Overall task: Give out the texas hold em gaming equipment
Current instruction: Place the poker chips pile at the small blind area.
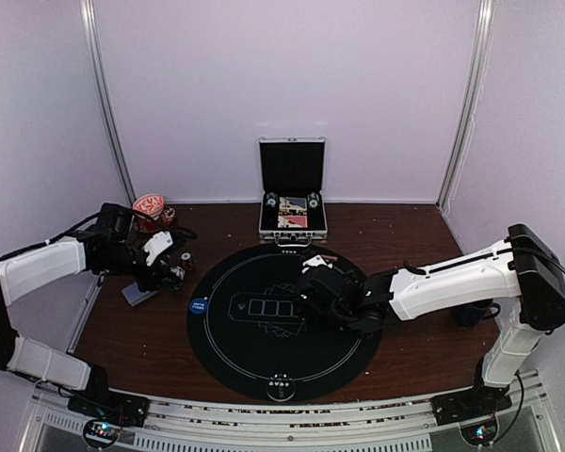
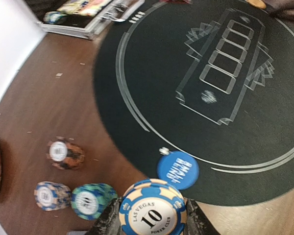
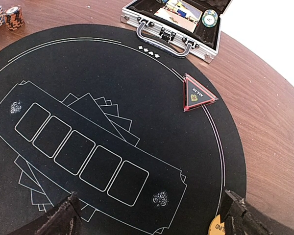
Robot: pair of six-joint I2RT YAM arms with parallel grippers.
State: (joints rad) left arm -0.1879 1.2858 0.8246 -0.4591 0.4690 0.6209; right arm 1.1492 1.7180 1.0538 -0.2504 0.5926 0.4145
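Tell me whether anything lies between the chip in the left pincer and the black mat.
The left pincer is shut on the blue 10 chip. The blue blind button lies just ahead on the black mat's near rim; nothing else visible stands between them.

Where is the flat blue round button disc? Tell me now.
In the top view, the blue disc lies on the left edge of the black round mat, just right of the left hand gripping a blue-and-cream striped poker chip.
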